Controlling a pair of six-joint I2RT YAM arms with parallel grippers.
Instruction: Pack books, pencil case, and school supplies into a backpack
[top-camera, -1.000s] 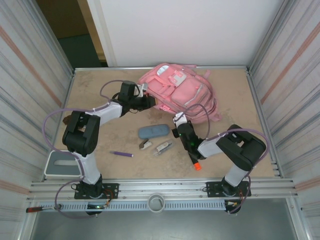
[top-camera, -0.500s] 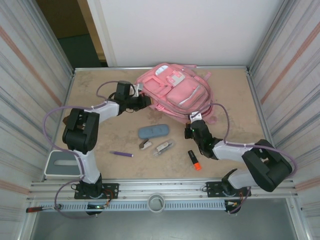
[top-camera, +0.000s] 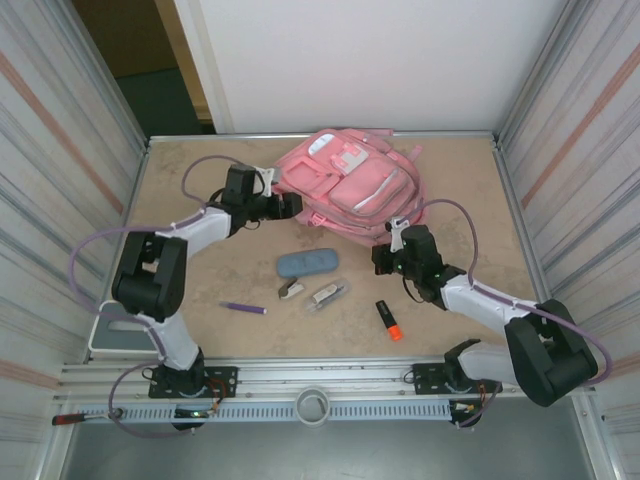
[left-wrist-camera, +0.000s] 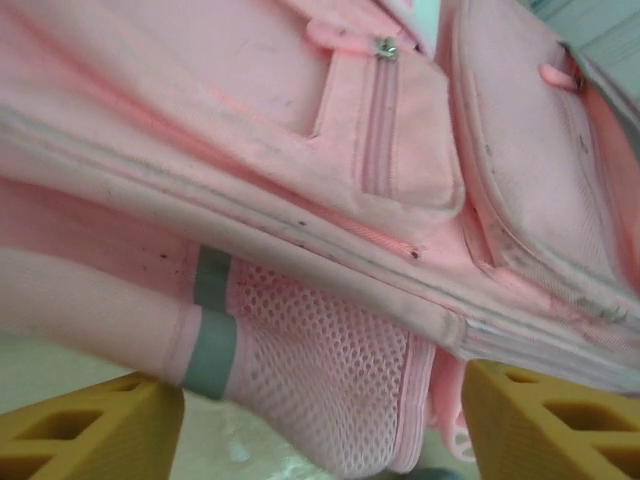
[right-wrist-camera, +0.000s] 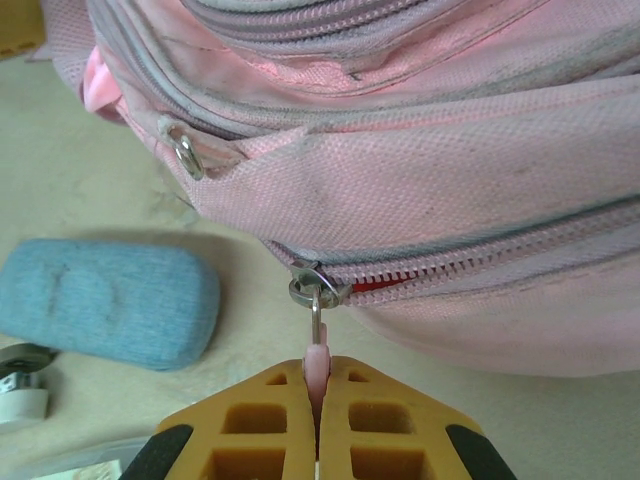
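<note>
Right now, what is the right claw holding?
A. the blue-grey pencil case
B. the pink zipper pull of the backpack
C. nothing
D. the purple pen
B: in the right wrist view the right claw is shut on the pink zipper pull of the backpack, while the pencil case lies apart from it.

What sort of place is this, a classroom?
Likely a robot test booth, not a classroom: two robot arms bolted to a table, corrugated panel walls close around it, and a pink backpack.
</note>
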